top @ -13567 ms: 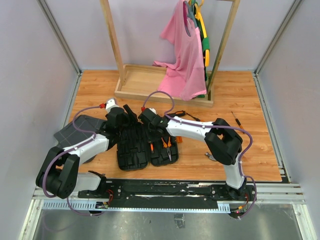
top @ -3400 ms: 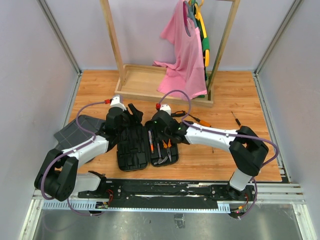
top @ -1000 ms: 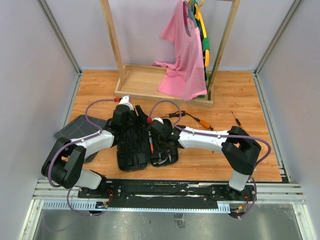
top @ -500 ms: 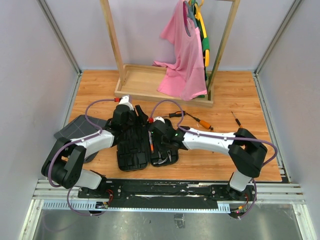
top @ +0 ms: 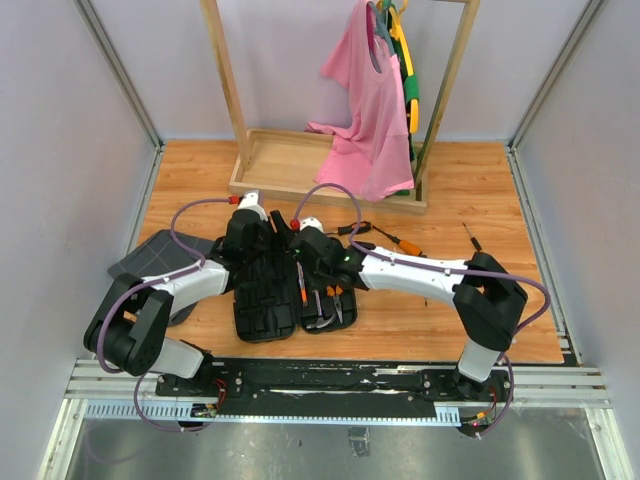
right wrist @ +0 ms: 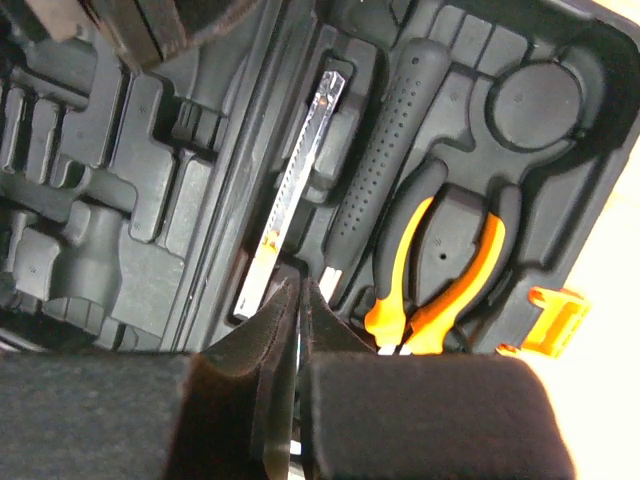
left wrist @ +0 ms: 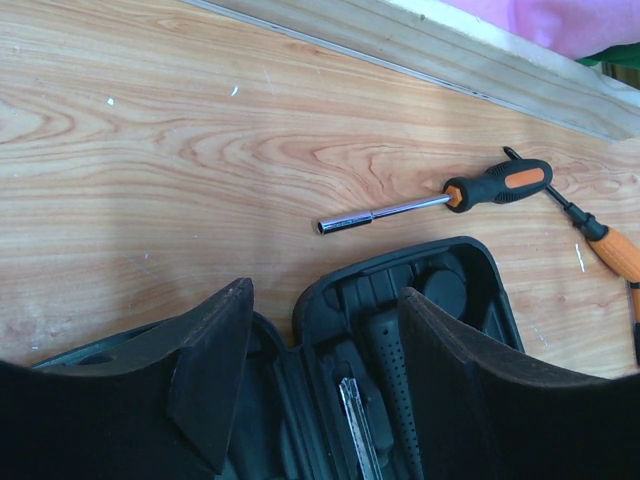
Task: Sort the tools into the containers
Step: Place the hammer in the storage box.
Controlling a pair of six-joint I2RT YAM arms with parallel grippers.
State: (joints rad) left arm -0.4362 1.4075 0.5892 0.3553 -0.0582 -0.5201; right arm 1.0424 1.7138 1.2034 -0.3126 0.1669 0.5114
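The black tool case (right wrist: 90, 200) lies open on the wooden table (left wrist: 200, 130), with pliers (right wrist: 385, 305) and a hammer (right wrist: 385, 170) in its slots. Over it, the right gripper (right wrist: 298, 300) is pressed closed and empty. The left gripper (left wrist: 325, 300) is spread apart. A nut driver (left wrist: 440, 200) lies beyond the case.

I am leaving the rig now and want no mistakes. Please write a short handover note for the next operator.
Left gripper: open and empty, over the far end of the tool case.
Right gripper: shut, low over the case's right half; nothing visible in it.
Done: pliers, hammer and thin steel tool lie in the case.
Left: black-orange screwdriver, orange screwdriver and small screwdriver lie on the table.
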